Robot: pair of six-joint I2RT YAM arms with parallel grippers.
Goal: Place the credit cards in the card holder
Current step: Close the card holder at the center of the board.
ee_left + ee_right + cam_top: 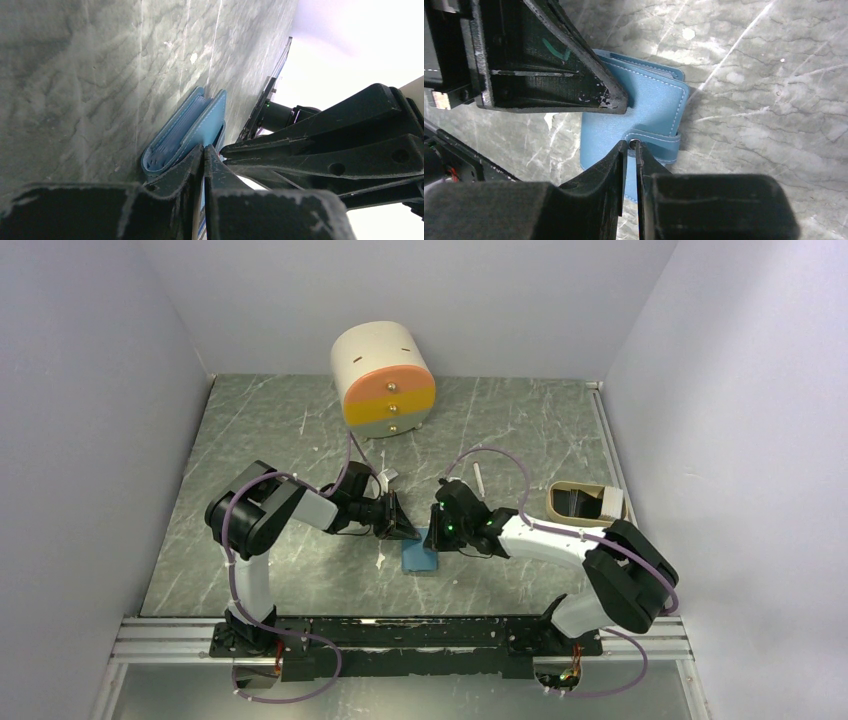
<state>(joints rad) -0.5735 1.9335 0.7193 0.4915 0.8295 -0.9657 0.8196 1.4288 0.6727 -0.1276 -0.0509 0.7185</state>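
Grey marble table [520, 440], mid-frame: L jaws closed against card holder [651, 105]; R jaws rest on its strap [659, 142]. Risk: strap slips if yanked.

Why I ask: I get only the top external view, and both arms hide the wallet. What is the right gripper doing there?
Observer: In its wrist view the right gripper rests its tips on the closing strap of the card holder.
Operator: Is the holder open?
Observer: No, it is folded and lies on the table, though its edge gapes a little.
Operator: And the left gripper?
Observer: The left gripper has its jaws shut, with the tips against the holder's cover.
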